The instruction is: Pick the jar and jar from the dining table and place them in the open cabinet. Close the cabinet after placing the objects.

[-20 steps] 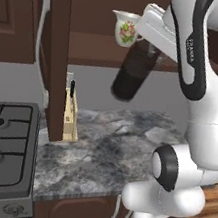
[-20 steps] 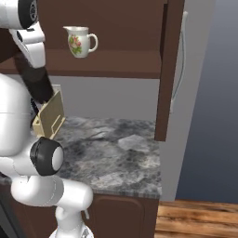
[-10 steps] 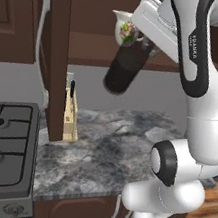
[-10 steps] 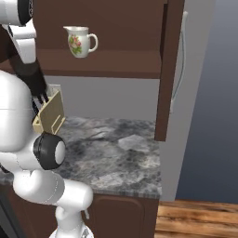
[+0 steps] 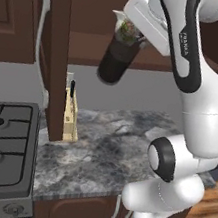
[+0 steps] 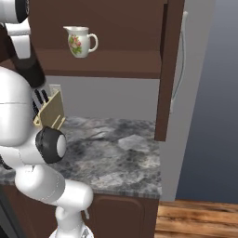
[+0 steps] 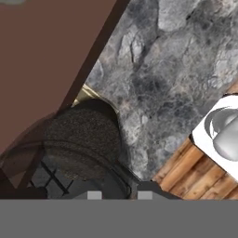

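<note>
Tall dark jar [image 5: 117, 62] hung in the upper middle of the left base view, pinched by the gripper [image 5: 131, 36] near its top and tilted, with its base swung toward the lower left of the frame. We saw its dark rounded body in the lower left of the hand view [image 7: 83, 139] as well, with the grey marbled counter [image 7: 186, 69] far beneath it. The jaws were held well apart on the jar.

We judged the step to be the carry into the open cabinet [image 6: 107, 60], whose shelf [image 6: 116, 65] ran across the upper part of the right base view. A white floral jug [image 6: 80, 41] already stood on that shelf. In the left base view the jug [image 5: 127, 25] sat directly behind the jar's top, so a straight push inward could strike it and tip it over. The open door [image 5: 54, 56] stood just left of the jar; a swing toward the left of the frame could clip its edge. Because the jar hung tilted, its base could catch the shelf lip on entry and twist out of the grip.
</note>
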